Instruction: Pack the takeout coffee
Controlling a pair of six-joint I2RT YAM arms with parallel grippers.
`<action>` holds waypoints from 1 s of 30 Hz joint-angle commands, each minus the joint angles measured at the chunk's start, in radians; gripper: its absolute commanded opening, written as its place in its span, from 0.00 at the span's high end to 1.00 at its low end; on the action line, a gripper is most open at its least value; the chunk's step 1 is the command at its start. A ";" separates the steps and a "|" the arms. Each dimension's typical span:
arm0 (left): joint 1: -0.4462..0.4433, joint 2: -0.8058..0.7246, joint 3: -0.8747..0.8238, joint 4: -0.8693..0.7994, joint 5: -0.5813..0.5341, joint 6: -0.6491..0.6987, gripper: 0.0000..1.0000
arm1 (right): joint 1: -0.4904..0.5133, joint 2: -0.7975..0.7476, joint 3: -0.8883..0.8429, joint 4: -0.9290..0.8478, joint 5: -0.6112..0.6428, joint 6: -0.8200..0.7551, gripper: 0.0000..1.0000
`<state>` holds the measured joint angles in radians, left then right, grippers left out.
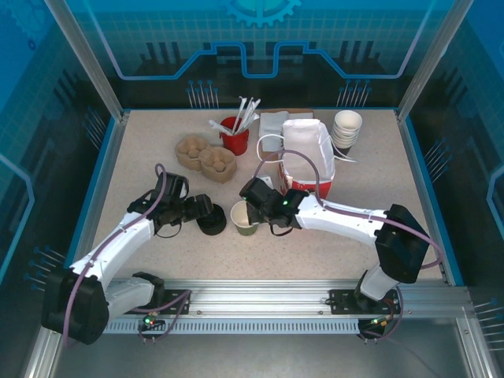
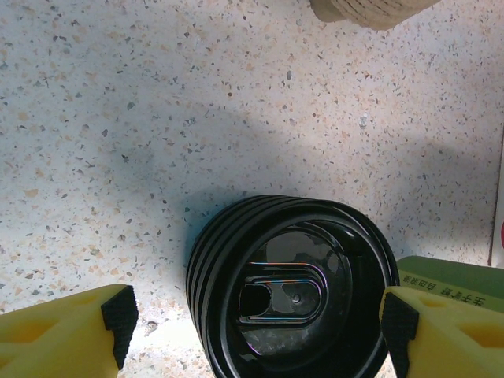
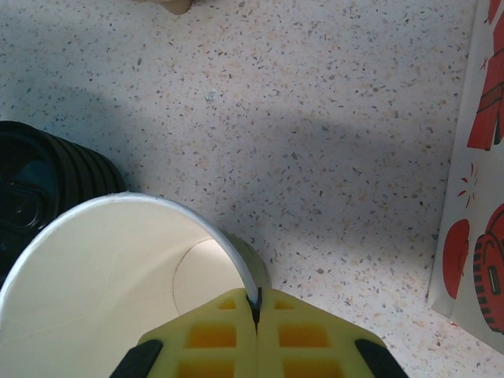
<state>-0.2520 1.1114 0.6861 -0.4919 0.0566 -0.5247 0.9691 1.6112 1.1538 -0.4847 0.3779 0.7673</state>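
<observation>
**benchguy:** ok, top cam first. Where's the coffee?

**yam_twoarms:** The takeout coffee cup (image 1: 242, 220) stands upright near the middle of the table (image 1: 142, 150), at about 7 o'clock from the red-and-white bag (image 1: 309, 157). My right gripper (image 1: 253, 213) has it by the rim on its 3 o'clock side. The stack of black lids (image 1: 213, 224) is just beside it at 9 o'clock, with my left gripper (image 1: 202, 213) at the stack.

**benchguy:** and the left wrist cam?

**yam_twoarms:** My left gripper (image 2: 258, 319) is spread wide, with one pad (image 2: 118, 315) on each side of the lids (image 2: 291, 291), gripping nothing. The cup's green wall (image 2: 457, 279) peeks in at 3 o'clock.

**benchguy:** right wrist?

**yam_twoarms:** My right gripper (image 3: 256, 315) is pinched tight on the cup's (image 3: 110, 276) wall, one finger inside and one outside. The top is open and the white inside shows. The lids (image 3: 39, 189) are at 9 o'clock and the bag (image 3: 480, 197) at 3.
</observation>
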 commanded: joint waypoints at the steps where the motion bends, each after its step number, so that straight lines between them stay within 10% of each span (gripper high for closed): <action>1: -0.007 -0.009 0.013 -0.031 -0.015 -0.002 0.17 | -0.013 0.019 0.032 0.002 0.001 0.009 0.95; 17: -0.006 -0.071 0.033 -0.089 -0.020 0.000 0.20 | -0.019 -0.005 0.130 -0.089 -0.052 -0.023 0.57; 30: -0.024 -0.027 0.042 -0.093 -0.047 0.021 0.36 | -0.013 -0.172 0.206 -0.175 -0.177 -0.083 0.54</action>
<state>-0.2615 1.0687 0.6998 -0.5697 0.0368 -0.5224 0.9600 1.4849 1.3437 -0.6121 0.2459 0.7029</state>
